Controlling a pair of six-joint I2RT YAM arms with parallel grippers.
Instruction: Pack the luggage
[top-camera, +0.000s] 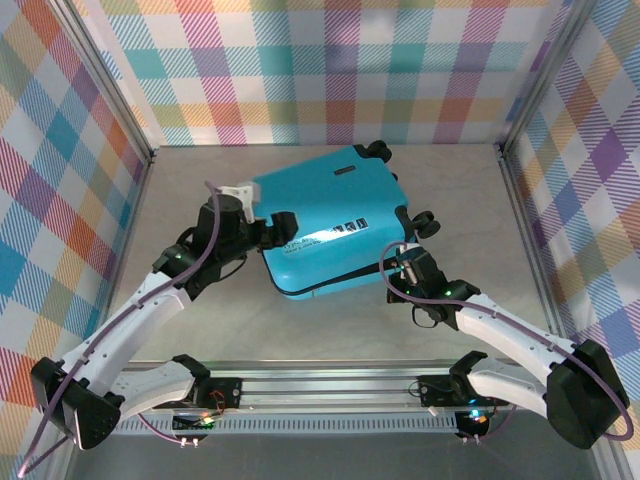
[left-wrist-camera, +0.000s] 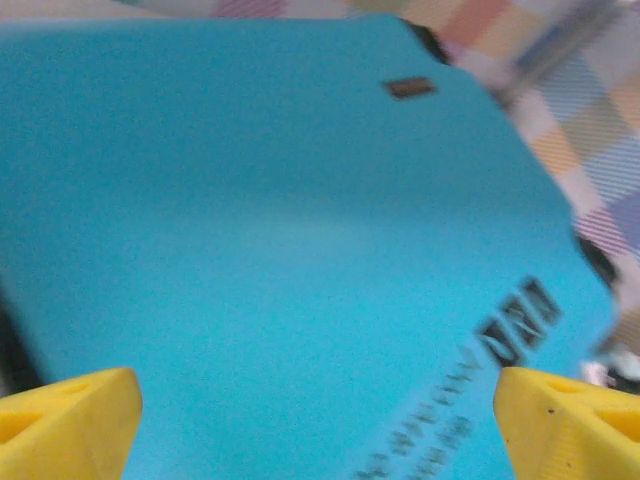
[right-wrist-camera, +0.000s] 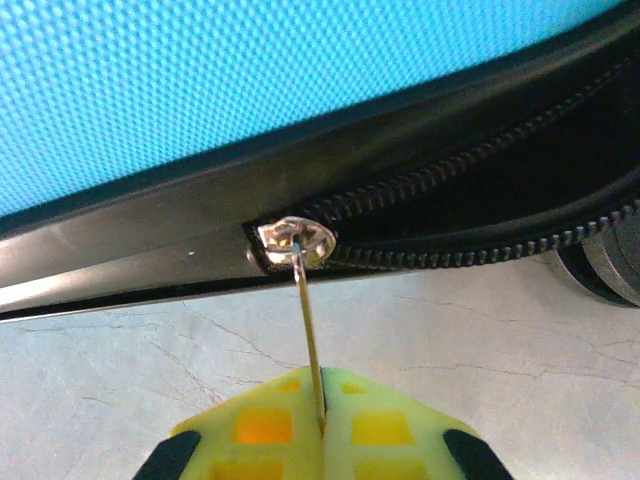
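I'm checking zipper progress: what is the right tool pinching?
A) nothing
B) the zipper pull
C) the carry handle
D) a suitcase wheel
B: the right tool is shut on the thin metal zipper pull hanging from the luggage seam.

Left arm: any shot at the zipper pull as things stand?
Probably not: the right claw is shut on the zipper pull, and the luggage lies between it and the open left claw.
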